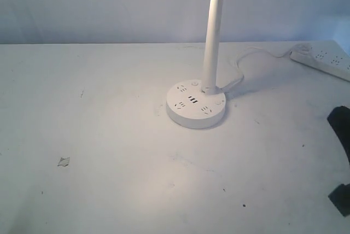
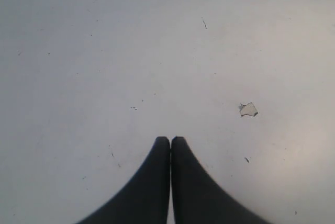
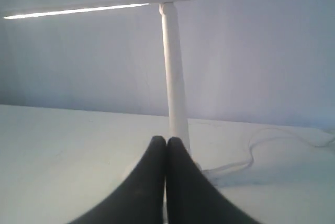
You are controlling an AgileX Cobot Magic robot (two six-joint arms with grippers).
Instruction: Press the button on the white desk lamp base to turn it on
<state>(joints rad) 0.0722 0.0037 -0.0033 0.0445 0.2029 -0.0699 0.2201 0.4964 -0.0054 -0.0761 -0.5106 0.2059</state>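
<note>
The left gripper (image 2: 170, 141) hung with its 2 dark fingers pressed together, holding nothing, above the white table (image 2: 78, 77), a small pale scrap (image 2: 248, 109) lying near it. The right gripper (image 3: 166, 141) likewise had its 2 fingers closed tip to tip and empty, pointed at the white desk lamp (image 3: 175, 77), whose pole rose just beyond the fingertips. In the exterior view, the white desk lamp base (image 1: 196, 104) sat right of the table's centre, its 3 dark USB ports (image 1: 193, 100) facing up. The head bar (image 3: 104, 5) glowed along its underside, and a warm pool of light lay on the table. A cord (image 1: 246, 59) ran from the base toward a power strip (image 1: 322, 59) at far right.
</note>
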